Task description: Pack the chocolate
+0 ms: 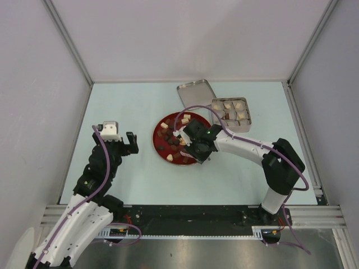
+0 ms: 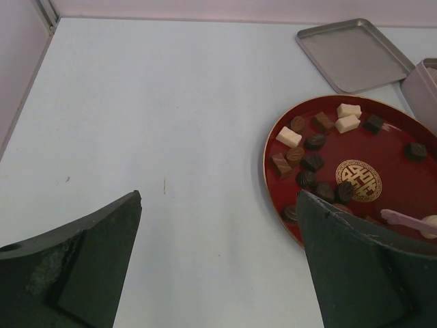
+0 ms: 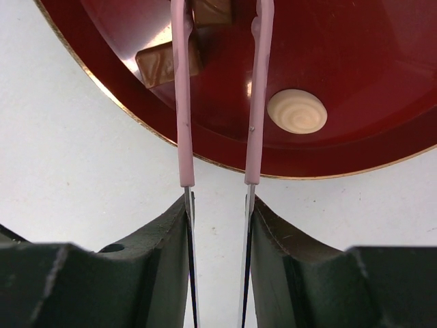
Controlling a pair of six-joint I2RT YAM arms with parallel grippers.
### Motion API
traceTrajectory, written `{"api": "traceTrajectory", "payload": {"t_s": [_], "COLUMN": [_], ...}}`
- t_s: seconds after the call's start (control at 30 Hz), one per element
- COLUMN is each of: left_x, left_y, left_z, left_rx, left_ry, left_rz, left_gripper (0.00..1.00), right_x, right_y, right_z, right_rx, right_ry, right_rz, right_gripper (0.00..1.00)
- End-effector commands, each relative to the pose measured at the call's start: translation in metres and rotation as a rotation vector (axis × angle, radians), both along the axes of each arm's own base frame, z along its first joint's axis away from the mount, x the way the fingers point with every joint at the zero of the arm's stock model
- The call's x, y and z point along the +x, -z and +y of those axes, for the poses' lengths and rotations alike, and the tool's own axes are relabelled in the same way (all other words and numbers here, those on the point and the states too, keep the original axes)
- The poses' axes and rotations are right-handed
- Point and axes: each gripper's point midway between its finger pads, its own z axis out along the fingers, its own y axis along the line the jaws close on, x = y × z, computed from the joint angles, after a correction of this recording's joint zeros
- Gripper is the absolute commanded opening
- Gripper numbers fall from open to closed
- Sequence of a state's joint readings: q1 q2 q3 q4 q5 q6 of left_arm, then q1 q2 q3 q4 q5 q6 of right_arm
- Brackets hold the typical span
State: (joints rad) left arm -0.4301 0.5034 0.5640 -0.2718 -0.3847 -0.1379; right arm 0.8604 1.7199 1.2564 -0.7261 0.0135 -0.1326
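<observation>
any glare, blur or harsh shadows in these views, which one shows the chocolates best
Right wrist: white glare streaks the red plate beside a brown chocolate; pink tongs crisp. Left wrist: even light, chocolates sharpest here; the left gripper is dark, nearly featureless. Top external: soft light, faint shadows, chocolates too small for detail.

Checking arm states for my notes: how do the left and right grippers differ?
The left gripper is wide open and empty; the right gripper is partly open, holding the pink tongs. The left hangs over the table beside the red plate; the right reaches its tongs over the plate. Both are dark two-finger grippers.
</observation>
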Motion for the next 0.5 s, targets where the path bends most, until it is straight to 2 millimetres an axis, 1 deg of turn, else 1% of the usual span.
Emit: {"api": "traceTrajectory", "payload": {"t_s": [0.0, 0.2, 0.3, 0.4, 0.47], "left_x": [0.001, 0.001, 0.001, 0.001, 0.001], "left_y": [-0.001, -0.001, -0.001, -0.001, -0.001], "left_z": [-0.003, -0.003, -0.003, -0.003, -0.003], "left_rx": [0.01, 0.011, 0.01, 0.012, 0.013], "left_ry": [0.021, 0.021, 0.021, 0.019, 0.018], "left_rz": [-0.012, -0.01, -0.012, -0.012, -0.011], "left_gripper": [1.0, 1.0, 1.0, 1.0, 1.0], "right_x": [0.002, 0.001, 0.005, 0.01, 0.015], "right_y": [0.005, 0.009, 0.009, 0.006, 0.003], "right_z": [-0.004, 0.0, 0.001, 0.002, 0.001], "right_rx": [-0.041, -0.051, -0.045, -0.039, -0.039], "right_ry": [-0.018, -0.029, -0.019, -0.009, 0.006], "right_rz": [-0.018, -0.025, -0.039, -0.063, -0.086], "right_gripper": [0.39, 0.38, 0.36, 0.29, 0.21]}}
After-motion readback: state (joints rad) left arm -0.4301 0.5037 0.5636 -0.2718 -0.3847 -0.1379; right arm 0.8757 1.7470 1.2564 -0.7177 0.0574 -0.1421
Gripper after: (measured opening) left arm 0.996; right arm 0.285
